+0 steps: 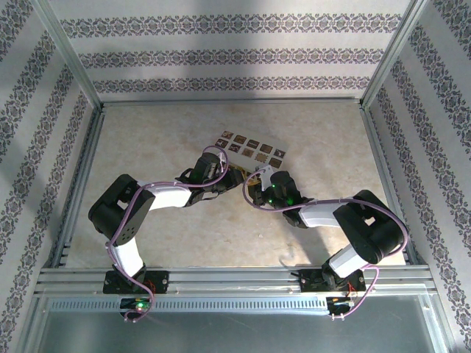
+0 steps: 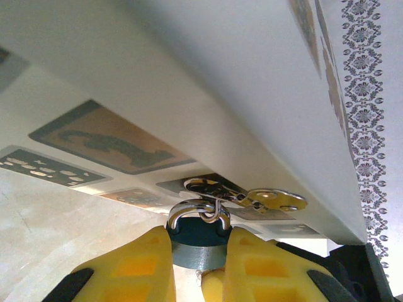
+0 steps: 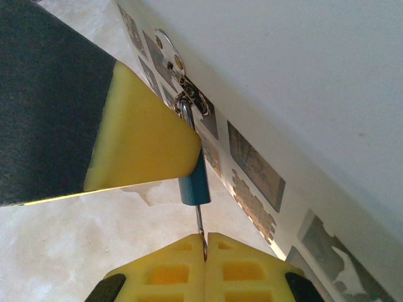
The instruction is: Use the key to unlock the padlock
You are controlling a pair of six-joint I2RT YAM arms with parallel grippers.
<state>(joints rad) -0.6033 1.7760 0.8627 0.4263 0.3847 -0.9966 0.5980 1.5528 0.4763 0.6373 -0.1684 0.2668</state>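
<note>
The padlock (image 2: 198,238) is a tiny blue-bodied lock, and its silvery shackle (image 2: 199,211) hooks through a metal hasp (image 2: 272,200) on the cream box (image 2: 252,75). My left gripper (image 2: 198,246) is shut on the padlock body, one yellow finger on each side. In the right wrist view the padlock (image 3: 194,182) hangs below the hasp (image 3: 182,82), partly hidden by a left finger (image 3: 145,138). The key (image 3: 199,223) is a thin silvery sliver standing straight up into the bottom of the lock. My right gripper (image 3: 204,250) is shut on its lower end.
The cream box (image 1: 250,151), with dark square tiles on its face, lies mid-table beyond both grippers (image 1: 246,182). Purple cables run along both arms. Patterned walls and metal rails (image 1: 235,276) enclose the beige table, with free room left and right of the box.
</note>
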